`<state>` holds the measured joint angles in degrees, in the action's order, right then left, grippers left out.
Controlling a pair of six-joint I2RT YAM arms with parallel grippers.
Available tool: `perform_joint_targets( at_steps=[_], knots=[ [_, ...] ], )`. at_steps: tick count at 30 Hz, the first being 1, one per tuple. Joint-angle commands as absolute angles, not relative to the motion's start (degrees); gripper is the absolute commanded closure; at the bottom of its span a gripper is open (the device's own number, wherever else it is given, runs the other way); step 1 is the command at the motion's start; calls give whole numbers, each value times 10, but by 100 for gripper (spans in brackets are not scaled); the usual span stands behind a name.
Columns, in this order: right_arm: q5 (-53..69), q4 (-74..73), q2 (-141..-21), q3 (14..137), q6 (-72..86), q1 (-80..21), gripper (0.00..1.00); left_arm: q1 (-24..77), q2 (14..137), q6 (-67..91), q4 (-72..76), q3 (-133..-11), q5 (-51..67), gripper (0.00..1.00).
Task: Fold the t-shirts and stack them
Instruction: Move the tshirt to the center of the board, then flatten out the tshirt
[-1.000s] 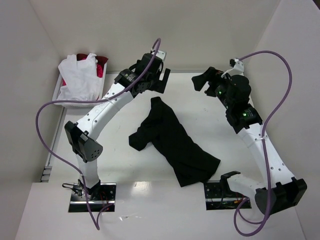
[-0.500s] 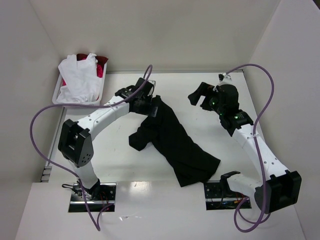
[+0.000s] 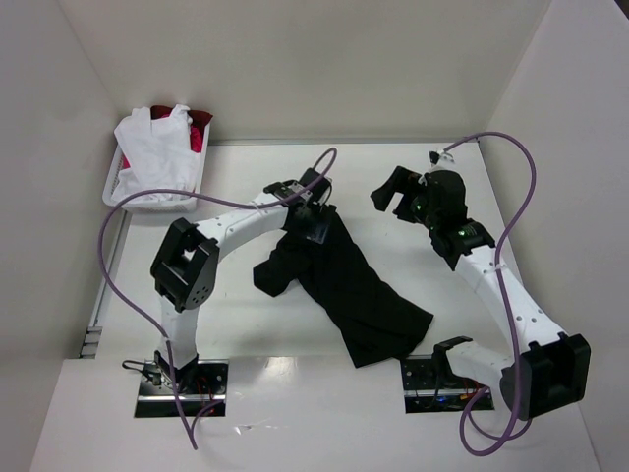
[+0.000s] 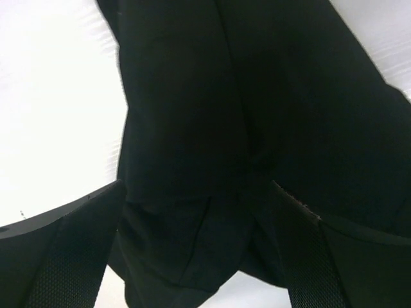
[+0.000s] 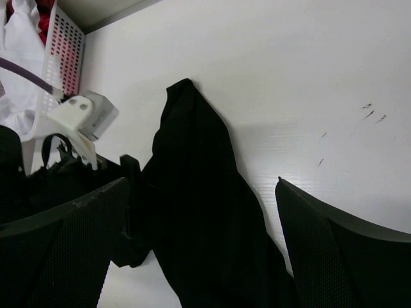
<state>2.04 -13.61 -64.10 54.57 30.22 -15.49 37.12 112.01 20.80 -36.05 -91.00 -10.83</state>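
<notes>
**Black shirt lies slantwise on the bench, left pincer at its far tip**

The black t-shirt (image 3: 349, 280) lies crumpled on the white bench (image 3: 231, 320), between the two arms. Its long axis runs on a diagonal. The narrow end points toward the far wall on the left arm's side, and the broad, bunched end lies near the right arm's base. A shorter flap of cloth juts from its middle toward the left.

The left pincer (image 3: 316, 224) is down at the shirt's narrow far end. The left wrist view shows its fingers (image 4: 70, 244) spread wide, with dark folds of the shirt filling the space between them. The jaws have not closed on the cloth.

The right pincer (image 3: 391, 192) hangs above bare bench, beyond the shirt's far right edge and apart from it. Its jaws also stand wide apart, with nothing held between them. The right wrist view looks down past them onto the shirt's pointed tip.

The white basket (image 3: 116, 185) sits in the far left corner, well apart from the black shirt. A white t-shirt (image 3: 155, 155) is heaped over it, and a red t-shirt (image 3: 200, 126) shows just behind the white one.
</notes>
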Motion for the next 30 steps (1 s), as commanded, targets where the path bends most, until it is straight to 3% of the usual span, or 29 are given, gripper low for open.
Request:
perform_joint_targets(
  at_steps=[1,6,9,30],
  knots=[
    [-3,-120,-634,542,309,-155,0,399,1135,185,-377,-941,-173,2],
    [-3,-120,-634,537,315,-155,0,417,1153,178,-383,-953,-223,7],
    [-10,-120,-634,532,315,-155,0,417,1165,178,-383,-953,-231,17],
    [-43,-143,-588,516,315,-155,0,453,1199,168,-395,-969,-243,22]
  ],
)
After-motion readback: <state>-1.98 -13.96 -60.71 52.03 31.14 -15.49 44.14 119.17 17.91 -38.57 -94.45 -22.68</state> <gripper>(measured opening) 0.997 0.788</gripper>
